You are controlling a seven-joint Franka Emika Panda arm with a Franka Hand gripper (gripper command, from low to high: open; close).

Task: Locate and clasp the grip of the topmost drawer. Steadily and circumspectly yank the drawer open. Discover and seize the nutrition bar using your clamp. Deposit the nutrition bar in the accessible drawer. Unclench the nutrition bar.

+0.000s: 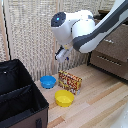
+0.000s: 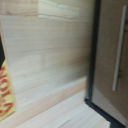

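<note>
Pale wooden flooring (image 1: pixel 95 100) fills the lower right of the exterior view, backed by a woven cream wall (image 1: pixel 30 35). At center frame lies the nutrition bar (image 1: pixel 69 81), a red and yellow-orange box, with a blue bowl (image 1: pixel 48 81) just beside it toward the frame's left and a yellow bowl (image 1: pixel 64 98) just below it. A black bin (image 1: pixel 20 97) occupies the lower left. At the right edge stands the brown dresser, its topmost drawer (image 1: pixel 116 44) shut. The gripper (image 1: pixel 62 54) hangs above the box; whether its fingers are apart cannot be told. The wrist view shows the drawer's silver handle (image 2: pixel 119 47).
</note>
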